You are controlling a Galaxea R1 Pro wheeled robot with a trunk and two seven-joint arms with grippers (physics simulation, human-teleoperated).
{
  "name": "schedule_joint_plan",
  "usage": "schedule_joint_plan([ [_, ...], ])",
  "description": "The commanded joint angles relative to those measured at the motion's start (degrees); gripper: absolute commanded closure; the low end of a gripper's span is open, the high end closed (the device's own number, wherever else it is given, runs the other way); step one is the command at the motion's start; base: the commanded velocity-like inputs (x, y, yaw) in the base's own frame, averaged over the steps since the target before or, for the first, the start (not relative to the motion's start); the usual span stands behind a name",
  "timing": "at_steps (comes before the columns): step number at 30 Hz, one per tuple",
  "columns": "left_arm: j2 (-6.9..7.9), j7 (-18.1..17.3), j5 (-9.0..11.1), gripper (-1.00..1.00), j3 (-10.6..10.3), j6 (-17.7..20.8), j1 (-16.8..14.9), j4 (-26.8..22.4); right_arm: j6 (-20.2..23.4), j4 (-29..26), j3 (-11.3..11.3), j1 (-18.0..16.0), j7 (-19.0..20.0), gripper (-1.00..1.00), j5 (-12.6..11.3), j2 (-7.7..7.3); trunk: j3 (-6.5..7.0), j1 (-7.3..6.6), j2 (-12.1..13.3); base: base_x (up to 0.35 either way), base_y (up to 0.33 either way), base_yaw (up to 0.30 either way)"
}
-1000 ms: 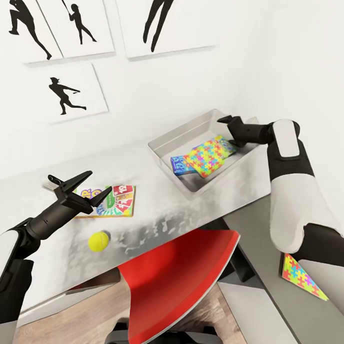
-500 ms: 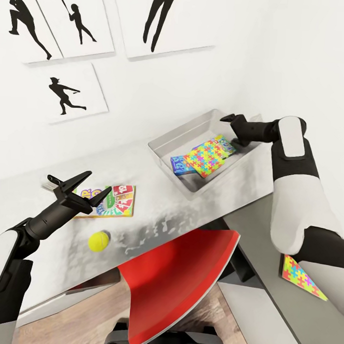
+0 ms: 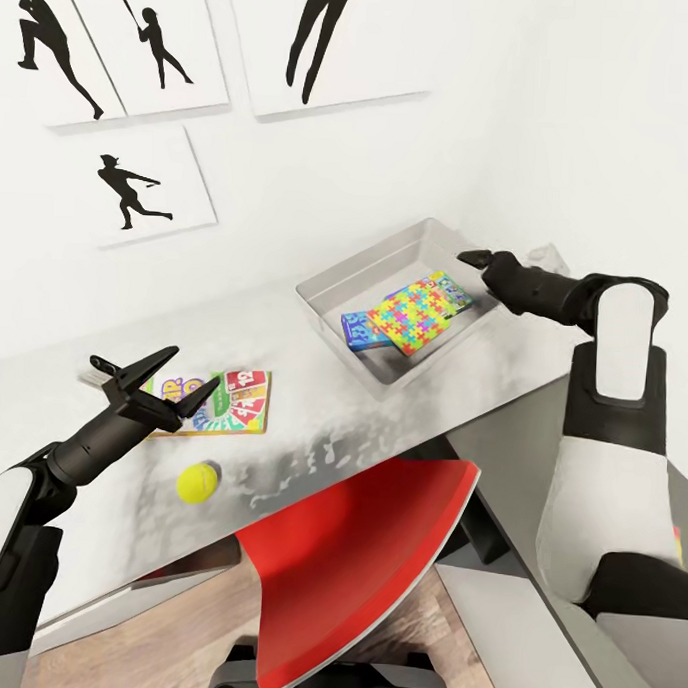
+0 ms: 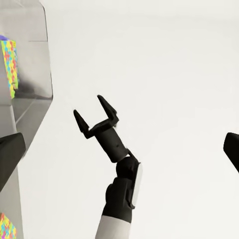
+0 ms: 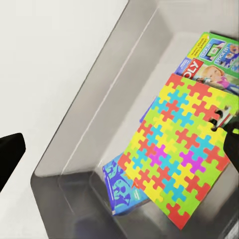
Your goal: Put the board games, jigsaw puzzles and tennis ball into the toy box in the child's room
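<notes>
white wall (image 3: 574, 114), silhouette pictures (image 3: 151, 185) (black figures), wood floor (image 3: 141, 635)

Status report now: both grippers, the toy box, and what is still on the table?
Left gripper open, over Skip-Bo game. Right gripper open, empty, beside toy box. Puzzle inside on blue game. Tennis ball on table.

Head view: from high above, tilted forward and down over the table (image 3: 311, 423), taking in wall, both arms and the toy box (image 3: 339, 274) at middle distance. Right wrist view: close over the toy box (image 5: 94, 149), looking straight into it at the jigsaw puzzle (image 5: 181, 149), also seen from the head. Left wrist view: facing across toward the white wall, catching the right gripper (image 4: 95, 114) and a toy box corner (image 4: 30, 69).
</notes>
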Motion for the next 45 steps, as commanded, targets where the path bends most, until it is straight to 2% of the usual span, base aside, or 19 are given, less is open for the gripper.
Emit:
schedule_joint_plan([
  [1,0.0,-0.63,-0.49,-1.0,0.09,0.13,0.23,0.02,0.16,-2.07,-0.03,1.51,-0.56,-1.0,-0.6,-0.17,-0.07,0.03,-0.09,0.0,0.0,0.0],
  [3,-0.01,-0.84,-0.52,-1.0,0.13,0.07,0.62,0.02,0.16,-5.0,-0.01,3.91,-0.51,-1.0,-0.61,-0.79,-0.07,0.03,-0.09,0.0,0.0,0.0],
  [7,0.06,-0.97,-0.57,-1.0,0.15,0.01,0.84,0.01,0.16,-7.56,0.25,6.19,-0.17,-1.0,-0.61,-1.97,-0.07,0.03,-0.09,-0.007,0.0,0.0],
  [12,0.12,-1.13,-0.63,-1.0,0.16,-0.02,0.91,0.01,0.16,-9.14,1.37,7.57,0.91,-1.0,-0.61,-2.92,-0.07,0.03,-0.09,-0.112,0.0,0.0],
  [26,0.16,-1.32,-0.66,-1.0,0.17,-0.04,1.01,0.0,0.16,-10.12,2.43,8.75,2.23,-1.0,-0.61,-4.02,-0.07,0.03,-0.09,-0.147,0.0,0.0],
  [31,0.16,-1.25,-0.67,-1.0,0.17,-0.04,1.03,0.0,0.16,-10.2,2.58,9.33,2.91,-1.0,-0.61,-7.08,-0.07,0.03,-0.09,-0.029,0.0,0.0],
  [34,0.16,-1.22,-0.68,-1.0,0.17,-0.05,1.03,0.0,0.16,-10.22,2.74,9.47,3.98,-1.0,-0.61,-7.94,-0.07,0.03,-0.09,-0.014,0.0,0.0],
  [45,0.16,-1.18,-0.9,-1.0,0.17,-0.05,1.04,0.0,0.16,-10.24,2.99,9.93,7.59,-1.0,-0.57,-9.35,-0.07,0.03,-0.09,-0.005,0.0,0.0],
])
